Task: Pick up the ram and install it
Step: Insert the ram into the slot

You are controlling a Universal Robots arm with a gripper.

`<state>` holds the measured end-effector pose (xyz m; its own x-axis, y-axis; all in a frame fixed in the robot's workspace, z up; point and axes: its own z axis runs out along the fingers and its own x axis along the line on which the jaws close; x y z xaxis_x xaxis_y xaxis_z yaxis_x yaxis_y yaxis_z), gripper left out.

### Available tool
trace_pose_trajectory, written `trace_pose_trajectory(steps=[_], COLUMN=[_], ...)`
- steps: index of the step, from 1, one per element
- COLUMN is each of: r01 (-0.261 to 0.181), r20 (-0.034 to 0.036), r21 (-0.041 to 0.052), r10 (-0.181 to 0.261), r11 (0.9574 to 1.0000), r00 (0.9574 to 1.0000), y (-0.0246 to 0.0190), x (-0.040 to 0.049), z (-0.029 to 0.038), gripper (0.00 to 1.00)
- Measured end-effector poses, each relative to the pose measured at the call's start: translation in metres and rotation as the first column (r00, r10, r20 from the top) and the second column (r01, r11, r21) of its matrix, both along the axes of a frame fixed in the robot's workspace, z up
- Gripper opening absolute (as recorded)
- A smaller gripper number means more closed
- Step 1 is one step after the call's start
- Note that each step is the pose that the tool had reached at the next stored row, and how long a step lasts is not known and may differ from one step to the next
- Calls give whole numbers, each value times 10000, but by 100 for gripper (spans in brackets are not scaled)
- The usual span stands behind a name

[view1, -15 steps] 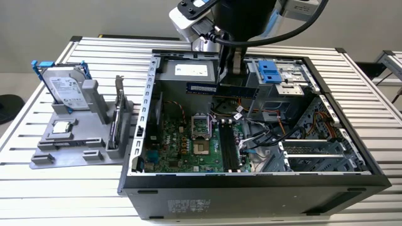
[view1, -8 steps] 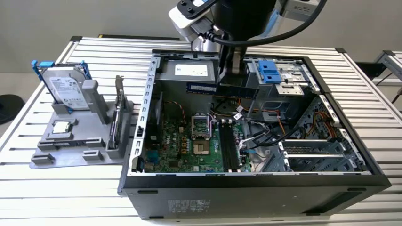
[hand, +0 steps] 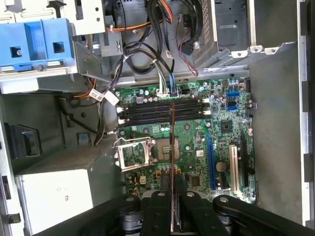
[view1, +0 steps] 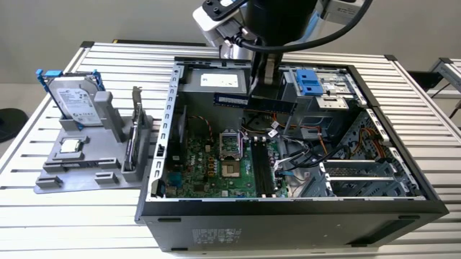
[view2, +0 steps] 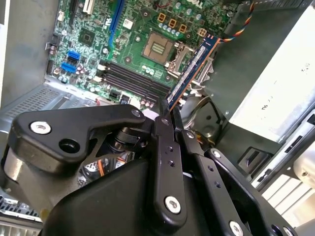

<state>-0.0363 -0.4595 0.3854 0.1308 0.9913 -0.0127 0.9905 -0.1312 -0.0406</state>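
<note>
Slatted table (view1: 72, 226). Holder (view1: 79, 167) sits at 9 o'clock of case (view1: 288, 221). Gripper (view2: 166, 114) pinches ram (view2: 194, 66), clear above motherboard (view1: 209, 167). Slots (view1: 260, 170), at 6 o'clock of ram in exterior view, look empty. Pick-up done; ram not yet seated.

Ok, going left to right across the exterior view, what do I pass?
Hard drive standing in the grey holder → computer case wall → ram gripped in the hand above the motherboard → blue bracket inside the case.
</note>
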Motion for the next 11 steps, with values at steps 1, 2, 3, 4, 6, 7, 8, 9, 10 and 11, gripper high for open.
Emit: trace_pose_trajectory(steps=[1, 2, 3, 4, 6, 7, 8, 9, 10, 11], r01=[46, 96, 142, 189, 275, 317, 355, 381, 404, 422], r20=[0, 0, 0, 1, 0, 1, 0, 0, 0, 0], r21=[0, 0, 0, 0, 0, 1, 1, 1, 0, 0], r10=[-46, -96, -142, -189, -275, -317, -355, -381, -404, -422], r11=[10000, 10000, 9999, 9998, 9996, 9995, 9994, 9993, 9992, 9991], r00=[10000, 10000, 9999, 9998, 9996, 9995, 9994, 9993, 9992, 9991], y=[0, 0, 0, 0, 0, 0, 0, 0, 0, 0], x=[0, 0, 0, 0, 0, 0, 0, 0, 0, 0], z=[0, 0, 0, 0, 0, 0, 0, 0, 0, 0], gripper=[0, 0, 0, 0, 0, 0, 0, 0, 0, 0])
